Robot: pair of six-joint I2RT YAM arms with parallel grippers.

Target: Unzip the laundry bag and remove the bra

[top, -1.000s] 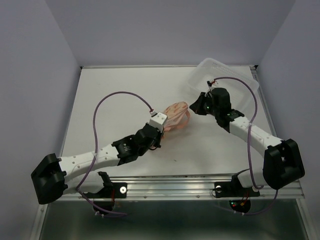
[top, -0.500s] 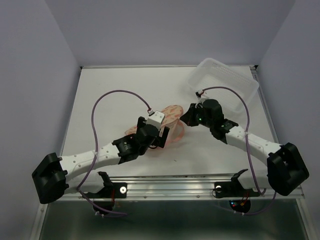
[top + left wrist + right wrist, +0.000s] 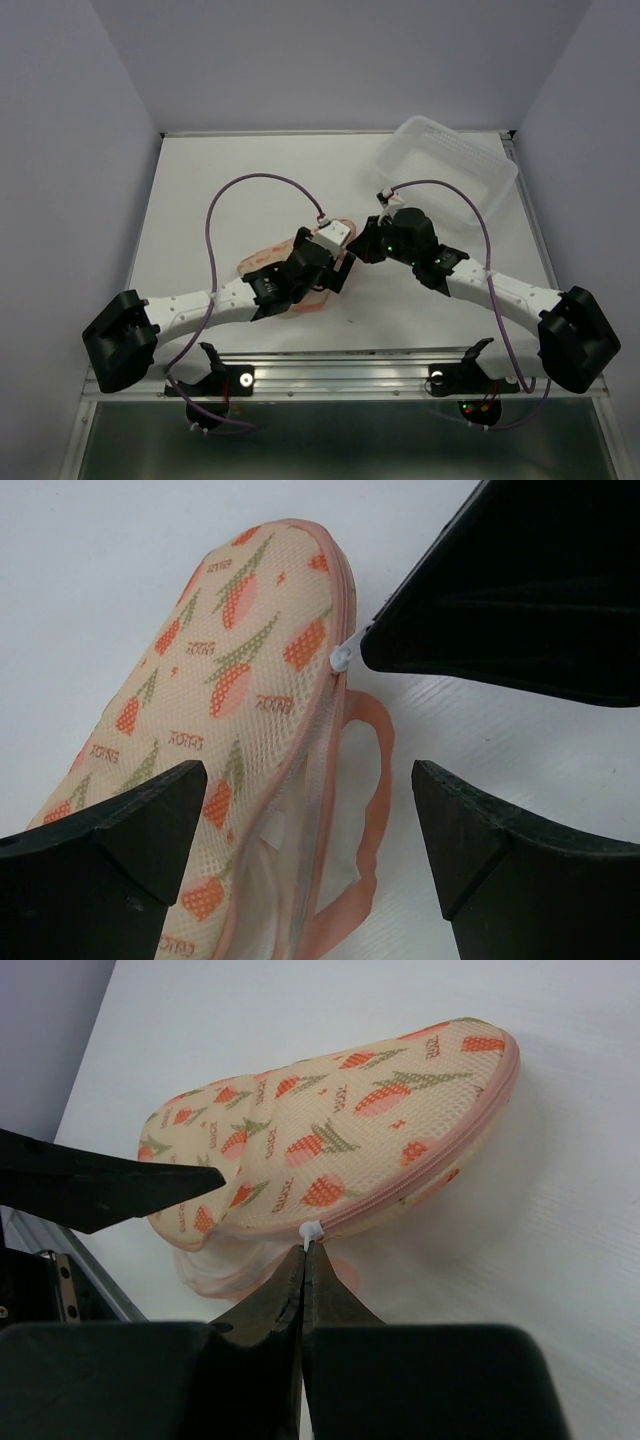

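My left claw (image 3: 310,780) gapes wide over the laundry bag (image 3: 230,670) at centre frame on the tabletop (image 3: 220,170), while my right claw (image 3: 304,1250), stretched in from the right, pinches its zipper pull (image 3: 312,1231).

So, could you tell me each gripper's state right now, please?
Left gripper: open, holding nothing.
Right gripper: shut on the zipper pull of the laundry bag.

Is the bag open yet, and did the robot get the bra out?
Partly. The cream mesh laundry bag with orange flower print gapes along part of its pink zipper rim. In hand: the right gripper is shut on the small white zipper pull; the left gripper stands open over the bag. Left: unzip the rest and pull out the bra, which is not showing yet.
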